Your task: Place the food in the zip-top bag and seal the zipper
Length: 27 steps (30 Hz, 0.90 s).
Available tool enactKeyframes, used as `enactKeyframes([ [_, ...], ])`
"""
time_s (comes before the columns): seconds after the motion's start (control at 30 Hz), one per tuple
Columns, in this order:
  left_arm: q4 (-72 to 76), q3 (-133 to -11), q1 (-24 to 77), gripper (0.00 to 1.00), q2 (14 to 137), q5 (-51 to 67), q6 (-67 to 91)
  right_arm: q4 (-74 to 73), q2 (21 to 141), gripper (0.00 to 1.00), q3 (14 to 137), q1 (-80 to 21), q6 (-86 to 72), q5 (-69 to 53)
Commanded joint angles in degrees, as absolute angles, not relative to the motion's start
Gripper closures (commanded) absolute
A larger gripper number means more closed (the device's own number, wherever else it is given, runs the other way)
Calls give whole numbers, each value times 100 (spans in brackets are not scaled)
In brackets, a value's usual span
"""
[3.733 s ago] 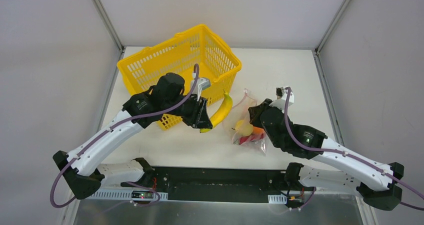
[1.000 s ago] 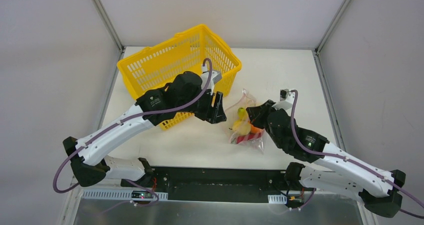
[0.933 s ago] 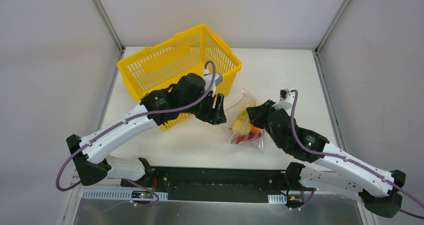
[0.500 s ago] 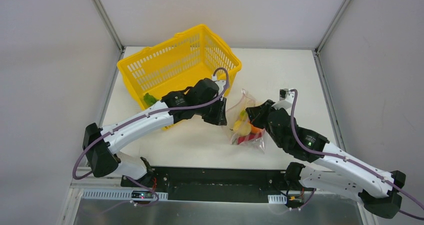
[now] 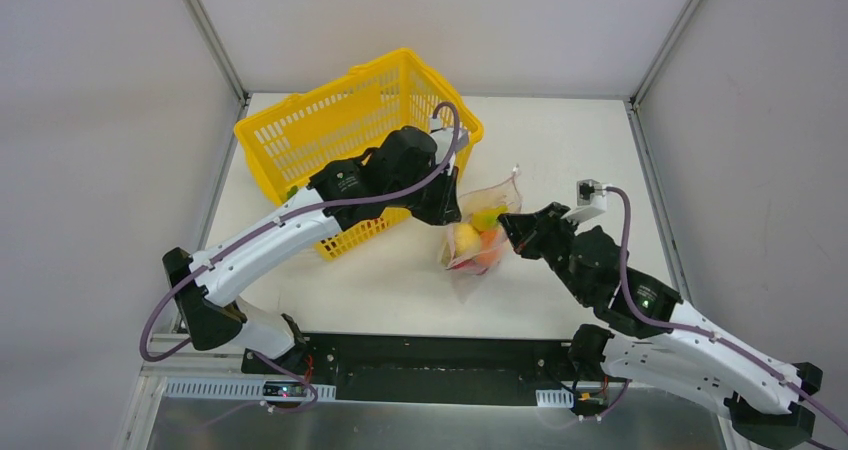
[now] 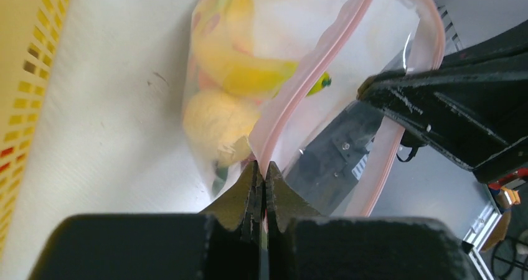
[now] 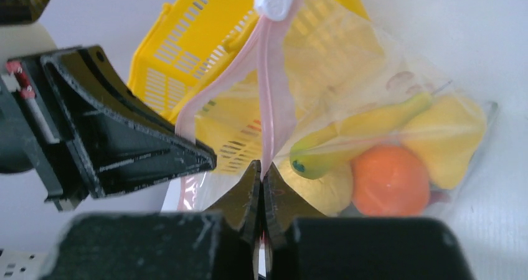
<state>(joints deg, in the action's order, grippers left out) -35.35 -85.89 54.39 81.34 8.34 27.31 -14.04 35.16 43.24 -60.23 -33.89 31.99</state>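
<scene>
The zip-top bag (image 5: 478,242) hangs between my two grippers just right of the basket. Inside it, the food shows through the clear plastic: a banana (image 7: 355,130), an orange fruit (image 7: 389,180) and a lemon (image 7: 447,140). My left gripper (image 6: 261,168) is shut on one side of the pink zipper (image 6: 324,50), with the banana (image 6: 249,68) beyond it. My right gripper (image 7: 261,168) is shut on the other side of the zipper (image 7: 269,87), below its white slider (image 7: 274,0). The bag mouth gapes between the two pink strips.
The yellow basket (image 5: 360,120) stands at the back left, and my left arm reaches across its front corner. White tabletop (image 5: 560,140) lies right of the bag. Grey walls enclose the table on three sides.
The banana has gone from my left gripper into the bag. My left gripper moved right to the bag mouth and shut on the strip. The bag has risen and shifted left.
</scene>
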Motion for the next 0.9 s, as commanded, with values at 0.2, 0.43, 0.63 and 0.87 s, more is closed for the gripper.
enactKeyframes([
  [0.2,-4339,-10190,5303,100,8700,1143,1844,-452,2978,99,4403,-6014,-2619,1942],
  [0.43,-4228,-9931,5374,100,8582,2699,1753,-906,2961,96,4203,-6014,-3068,3547],
  [0.63,-4162,-9215,5365,100,8517,1866,2010,-1304,3332,96,4305,-6012,-3520,3960],
  [0.87,-4470,-9389,5366,74,8529,1416,2174,-1397,3467,96,4404,-6015,-3529,3708],
])
